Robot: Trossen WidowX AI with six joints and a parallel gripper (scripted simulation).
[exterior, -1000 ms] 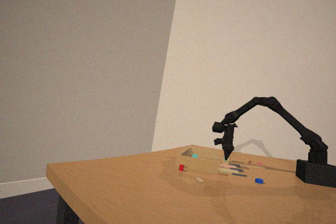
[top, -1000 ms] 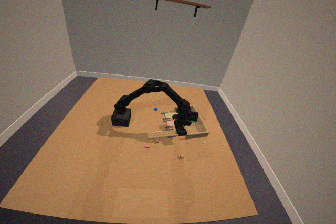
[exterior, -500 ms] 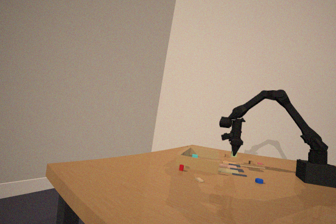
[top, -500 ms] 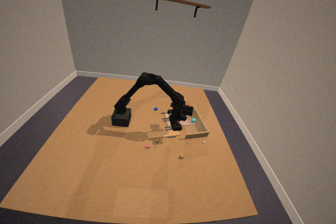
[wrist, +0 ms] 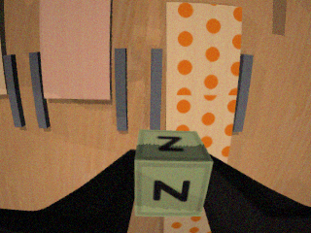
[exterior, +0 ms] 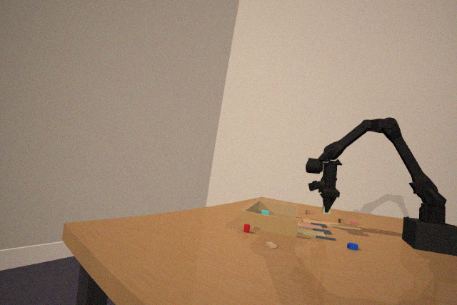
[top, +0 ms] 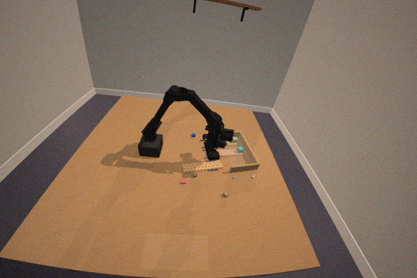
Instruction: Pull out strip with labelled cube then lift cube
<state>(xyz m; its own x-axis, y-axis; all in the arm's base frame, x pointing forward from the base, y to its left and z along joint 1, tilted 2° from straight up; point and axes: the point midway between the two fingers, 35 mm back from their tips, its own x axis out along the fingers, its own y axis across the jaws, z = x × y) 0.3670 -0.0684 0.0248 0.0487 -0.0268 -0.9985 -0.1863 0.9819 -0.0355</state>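
My gripper [top: 212,157] [exterior: 328,211] [wrist: 167,158] is shut on the light green cube marked N [wrist: 171,189] and holds it above the table, near the open side of the box. The cube's lower part shows below the fingers in the exterior view. The white strip with orange dots [top: 202,166] [wrist: 199,53] lies flat, outside the box; a line crosses its dots in the wrist view. The pink strip [top: 229,152] [wrist: 75,49] reaches into the box, with a cyan object [top: 240,149] [exterior: 265,212] at its far end. A pale strip [exterior: 310,233] lies beyond, partly hidden by the arm in the top view.
The low box [top: 245,168] [exterior: 273,224] stands beyond the gripper. Blue-grey rails [wrist: 120,89] [wrist: 155,89] flank the strips. A blue puck [top: 193,135] [exterior: 352,246], a pink block [top: 183,181], a tan block [top: 225,194] and a red cylinder [exterior: 246,228] lie around.
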